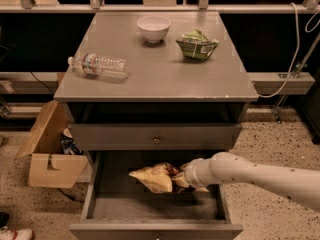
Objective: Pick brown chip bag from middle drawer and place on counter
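Note:
The brown chip bag (151,177), yellow-tan with a dark brown patch, hangs tilted over the grey floor of the open middle drawer (150,210). My gripper (178,178) reaches in from the right on a white arm and is shut on the bag's right end. Its fingers are mostly hidden behind the crumpled bag. The counter (160,74) is the flat grey top of the cabinet above.
On the counter lie a clear water bottle (97,65) at the left, a white bowl (153,28) at the back and a smaller green bag (197,45) at the right. The drawer above (155,136) is closed. A cardboard box (50,156) stands on the floor at the left.

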